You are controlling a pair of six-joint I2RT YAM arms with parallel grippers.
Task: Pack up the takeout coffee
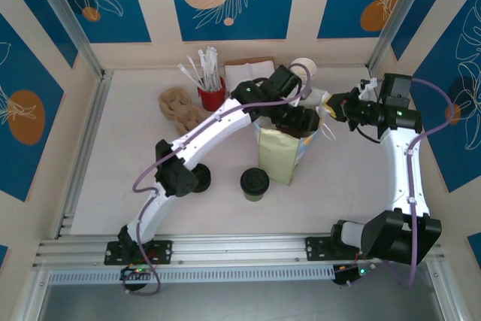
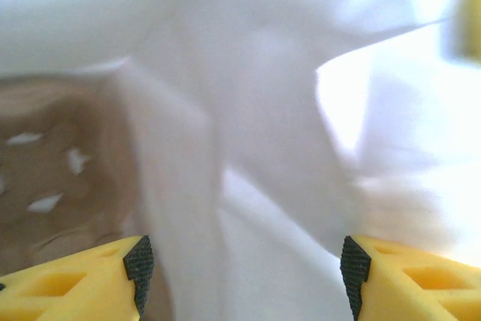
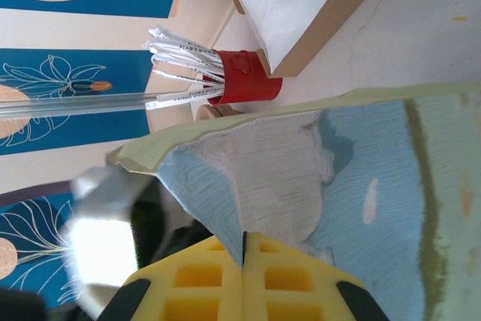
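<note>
The takeout coffee (image 1: pixel 255 183), a small olive-green cup with a black lid, stands upright on the table just left of the paper bag (image 1: pixel 279 154). My left gripper (image 1: pixel 304 121) reaches into the bag's open top, well away from the cup. In the left wrist view the left gripper (image 2: pixel 244 268) is open with nothing between its fingertips (image 2: pixel 138 261), and the white inside of the bag (image 2: pixel 255 133) lies ahead. My right gripper (image 1: pixel 333 106) is at the bag's right rim. It (image 3: pixel 244 249) is shut on the edge of the bag (image 3: pixel 361 178).
A red cup of straws (image 1: pixel 212 95), a brown pulp carrier (image 1: pixel 180 107), a napkin box (image 1: pixel 250 71) and white paper cups (image 1: pixel 304 69) sit at the back. A black disc (image 1: pixel 201 178) lies by the left arm. Brown holed material (image 2: pixel 52 163) shows at the left.
</note>
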